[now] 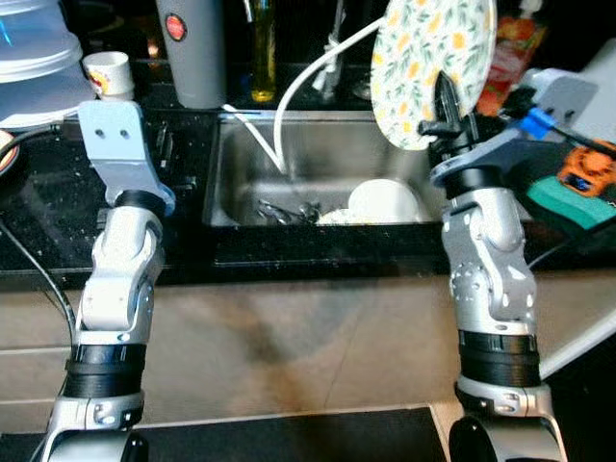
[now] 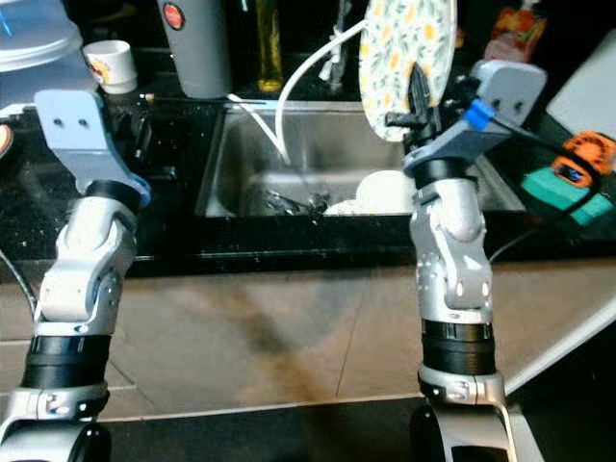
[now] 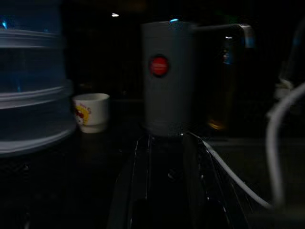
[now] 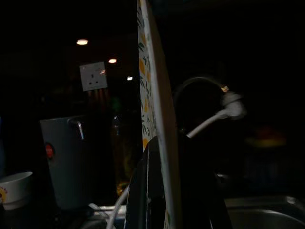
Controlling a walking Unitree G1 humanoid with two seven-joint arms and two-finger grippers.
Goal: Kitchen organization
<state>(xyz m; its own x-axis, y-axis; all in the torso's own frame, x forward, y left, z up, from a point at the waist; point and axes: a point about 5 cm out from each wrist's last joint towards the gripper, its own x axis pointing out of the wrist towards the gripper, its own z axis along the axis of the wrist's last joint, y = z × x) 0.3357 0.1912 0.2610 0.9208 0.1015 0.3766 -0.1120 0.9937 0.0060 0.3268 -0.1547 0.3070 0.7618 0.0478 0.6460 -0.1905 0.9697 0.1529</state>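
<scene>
Right wrist view: the plate (image 4: 151,95) stands on edge between the fingers (image 4: 143,191) of the right gripper (image 1: 445,114), which is clamped on its lower rim. The plate is held upright above the sink (image 1: 241,164), at its right end, faces vertical. The left gripper (image 3: 167,191) is over the counter left of the sink, fingers narrowly apart, holding nothing, pointing toward the grey canister (image 3: 167,76).

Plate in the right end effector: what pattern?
Plate: white with yellow and green floral print; clearest in left eye view.
</scene>
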